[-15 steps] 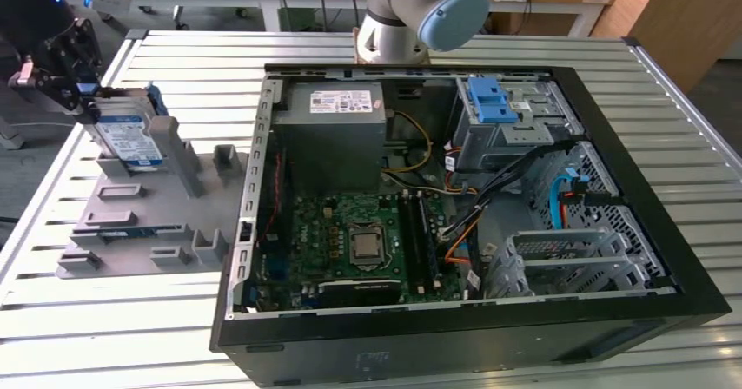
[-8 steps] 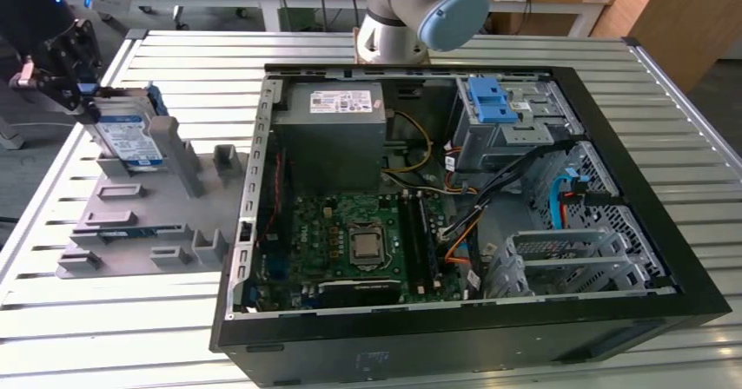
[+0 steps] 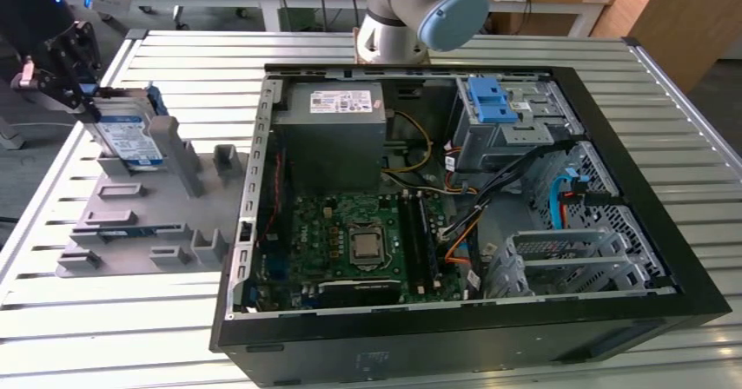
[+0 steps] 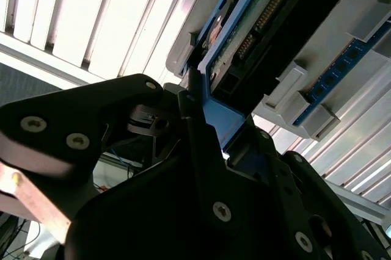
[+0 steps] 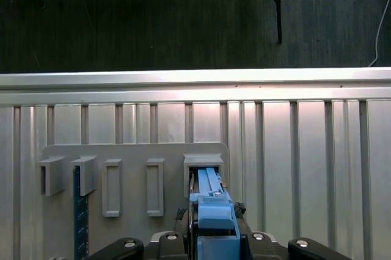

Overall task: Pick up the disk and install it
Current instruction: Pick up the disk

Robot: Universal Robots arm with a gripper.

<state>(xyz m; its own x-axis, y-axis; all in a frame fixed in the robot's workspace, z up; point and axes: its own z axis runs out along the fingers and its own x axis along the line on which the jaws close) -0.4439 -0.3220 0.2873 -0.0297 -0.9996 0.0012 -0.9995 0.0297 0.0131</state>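
The disk [image 3: 125, 139] stands on edge at the far end of the grey holder plate [image 3: 139, 224], at the exterior view's left, showing its blue-and-white label and blue side rails. My gripper [image 3: 83, 101] reaches down onto its upper edge and is shut on it. In the first wrist view, the disk's blue rail [image 5: 211, 202] runs between the gripper's [image 5: 211, 229] black fingers, just over a slot of the holder [image 5: 204, 161]. The second wrist view shows the disk's underside [image 4: 275, 22] with its circuit board, and the gripper [image 4: 204, 110] clamping the blue rail. Whether the disk still rests in the slot is unclear.
An open black computer case [image 3: 464, 346] lies on the slatted metal table [image 3: 104, 337], to the exterior view's right of the holder. It contains a grey power supply [image 3: 336, 120], a motherboard [image 3: 360, 241] and a drive cage with a blue latch [image 3: 493, 102]. A blue strip [image 5: 77, 211] stands in another holder slot.
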